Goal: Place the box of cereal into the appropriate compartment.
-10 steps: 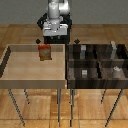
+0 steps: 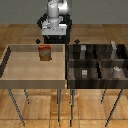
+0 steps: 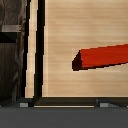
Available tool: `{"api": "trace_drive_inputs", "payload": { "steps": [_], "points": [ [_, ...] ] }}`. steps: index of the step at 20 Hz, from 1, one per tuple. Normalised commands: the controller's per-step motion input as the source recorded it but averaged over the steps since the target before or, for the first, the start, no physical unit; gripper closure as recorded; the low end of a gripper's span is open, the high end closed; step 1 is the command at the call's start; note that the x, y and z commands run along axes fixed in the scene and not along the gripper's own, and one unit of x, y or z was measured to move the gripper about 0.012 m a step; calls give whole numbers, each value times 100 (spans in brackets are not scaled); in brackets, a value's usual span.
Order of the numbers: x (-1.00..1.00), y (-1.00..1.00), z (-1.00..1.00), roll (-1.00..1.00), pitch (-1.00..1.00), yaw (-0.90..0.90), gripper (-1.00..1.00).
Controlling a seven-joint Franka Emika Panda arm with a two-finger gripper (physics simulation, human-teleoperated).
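Since the earlier frame the jaws have spread apart and the hand has moved slightly; the cereal box [image 2: 45, 52] stands in the same spot on the light tray, and the arm [image 2: 55, 20] sits in nearly the same posture behind it.

Exterior view. The cereal box stands upright on the floor of the light wooden tray [image 2: 15, 80], close to the tray's far wall and toward the exterior view's right of centre. Its red-orange sides and yellowish front are visible. Nothing touches it. The tray rests on a desk with thin metal legs [image 2: 60, 105]. Just beside it, on the exterior view's right, stands a dark compartment organiser [image 2: 95, 62] split by partitions into several cells. Pale grey blocks lie in some of these cells, among them one [image 2: 85, 73] in a near cell and one [image 2: 116, 70] further to the exterior view's right. The arm rises behind the far edges of tray and organiser, its white upper body above a dark base. The jaws show below the hand, spread apart.

Wrist view. The camera looks down on the light wood floor of the tray, where the red top of the cereal box [image 3: 102, 56] appears as a long slanted bar. A dark tray wall [image 3: 37, 50] runs alongside, with dark organiser surface beyond it. The jaws are open, their tips wide apart at the bottom edge; nothing shows them gripping the box.
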Motion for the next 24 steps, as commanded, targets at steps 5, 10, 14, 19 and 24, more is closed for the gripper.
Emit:
{"api": "trace_drive_inputs", "payload": {
  "steps": [5,10,14,19,24],
  "points": [
    [60,0,0,0,0,0,-100],
    [0,-20,0,0,3,0,-100],
    [0,0,50,0,0,0,-100],
    [0,-20,40,0,0,0,-100],
    [0,-40,0,0,0,0,-100]
  ]
}}
